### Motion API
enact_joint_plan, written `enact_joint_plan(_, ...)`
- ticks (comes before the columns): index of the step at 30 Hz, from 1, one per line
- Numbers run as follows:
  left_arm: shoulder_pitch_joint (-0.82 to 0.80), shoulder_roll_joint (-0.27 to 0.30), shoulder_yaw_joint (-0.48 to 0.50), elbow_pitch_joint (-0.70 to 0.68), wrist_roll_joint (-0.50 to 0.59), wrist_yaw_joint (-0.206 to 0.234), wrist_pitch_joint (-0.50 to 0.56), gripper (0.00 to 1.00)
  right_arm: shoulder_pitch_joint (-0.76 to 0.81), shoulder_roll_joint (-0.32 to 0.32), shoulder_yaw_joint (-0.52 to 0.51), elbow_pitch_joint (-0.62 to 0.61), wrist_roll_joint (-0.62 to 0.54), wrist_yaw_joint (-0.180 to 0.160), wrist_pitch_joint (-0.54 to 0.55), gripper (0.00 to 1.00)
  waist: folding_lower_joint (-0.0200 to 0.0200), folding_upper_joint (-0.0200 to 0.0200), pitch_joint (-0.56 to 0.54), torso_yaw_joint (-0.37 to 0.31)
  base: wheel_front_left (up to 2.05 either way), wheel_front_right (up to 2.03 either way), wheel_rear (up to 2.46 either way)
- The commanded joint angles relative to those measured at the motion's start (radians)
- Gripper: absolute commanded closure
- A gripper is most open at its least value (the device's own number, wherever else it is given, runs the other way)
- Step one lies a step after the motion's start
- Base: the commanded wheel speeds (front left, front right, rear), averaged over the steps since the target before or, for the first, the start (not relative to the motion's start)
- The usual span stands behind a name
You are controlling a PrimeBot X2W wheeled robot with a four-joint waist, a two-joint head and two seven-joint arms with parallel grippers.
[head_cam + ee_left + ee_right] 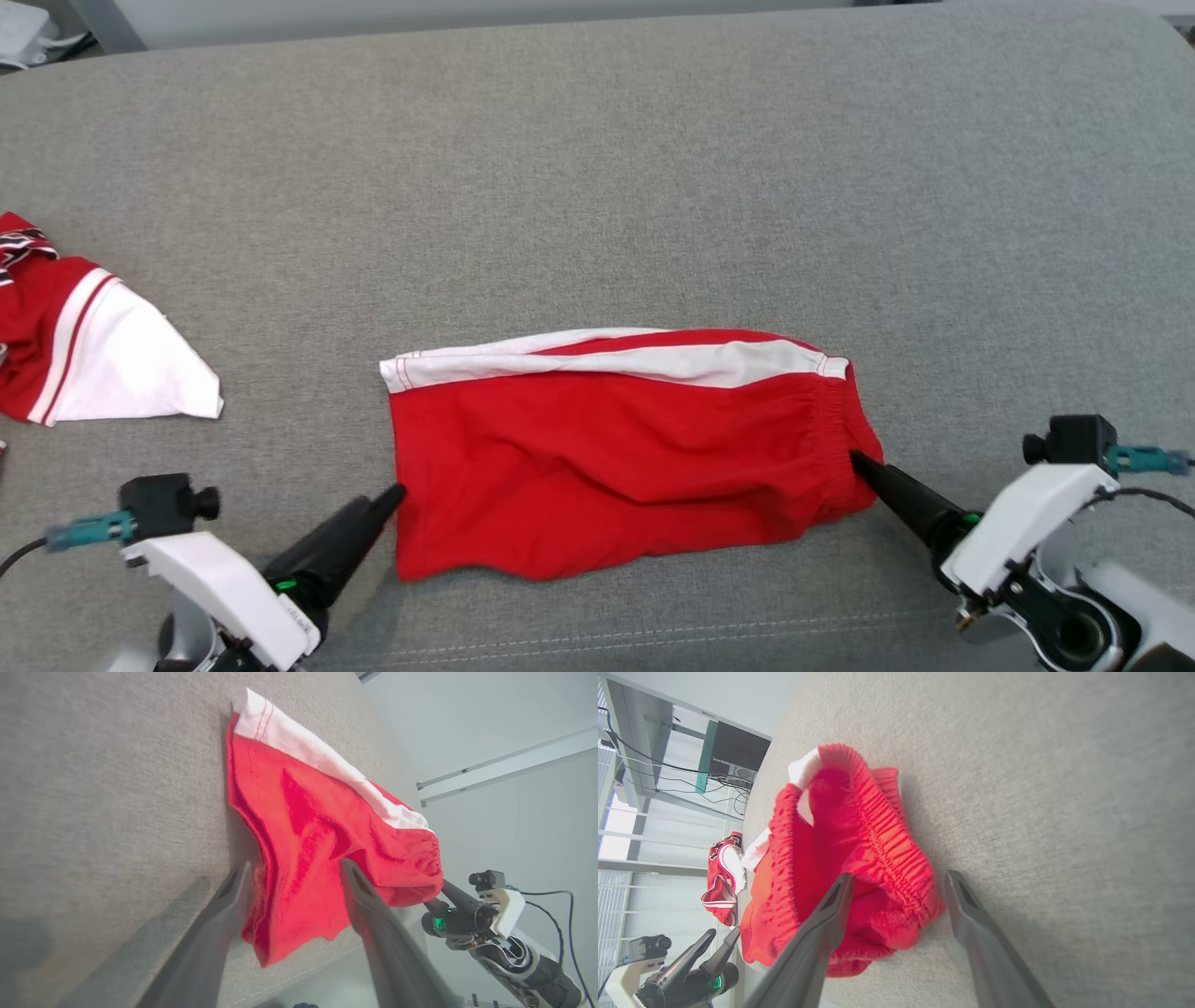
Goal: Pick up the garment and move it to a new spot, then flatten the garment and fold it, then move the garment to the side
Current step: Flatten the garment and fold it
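Showing red shorts (616,457) lying lengthwise across the lower centre, hem at the left gripper (397,495), waistband at the right gripper (854,457), both with fingers apart.

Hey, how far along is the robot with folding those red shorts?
Done, it seems: the red shorts lie fairly flat on the grey cushion, apparently folded in half. In hand: nothing gripped; the left gripper and right gripper sit open at opposite ends. Left: moving the shorts to the side.
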Motion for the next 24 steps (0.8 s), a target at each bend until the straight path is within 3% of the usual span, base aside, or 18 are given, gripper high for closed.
enact_joint_plan(1,-0.001,0.042,0.051,-0.022,0.032,-0.006,-0.044,0.00,0.043,-0.036,-0.001,-0.018,-0.017,0.002,-0.029,0.00,0.0000,0.0000,-0.012,0.009,0.00,0.00,0.00)
enact_joint_plan(4,0.020,0.057,0.071,-0.035,0.121,0.027,-0.144,0.00,0.068,-0.066,-0.014,-0.032,-0.058,0.002,-0.110,0.00,0.0000,0.0000,-0.028,0.020,0.00,0.00,0.00)
enact_joint_plan(9,0.037,0.050,0.148,-0.085,0.262,0.141,-0.364,0.00,0.088,-0.104,-0.075,-0.042,-0.170,0.002,-0.248,0.00,0.0000,0.0000,-0.046,0.031,0.00,0.00,0.00)
enact_joint_plan(12,0.044,0.037,0.186,-0.132,0.321,0.204,-0.458,0.00,0.091,-0.085,-0.163,-0.043,-0.287,0.002,-0.264,0.00,0.0000,0.0000,-0.053,0.034,0.00,0.00,0.00)
enact_joint_plan(19,0.056,0.011,0.248,-0.228,0.536,0.381,-0.519,0.00,0.176,0.110,-0.530,-0.097,-0.748,0.002,-0.265,0.00,0.0000,0.0000,-0.070,0.044,0.00,0.00,0.00)
enact_joint_plan(24,0.074,-0.020,0.212,-0.244,0.688,0.453,-0.522,0.00,0.271,0.259,-0.679,-0.148,-1.024,0.002,-0.266,0.00,0.0000,0.0000,-0.089,0.048,0.00,0.00,0.00)
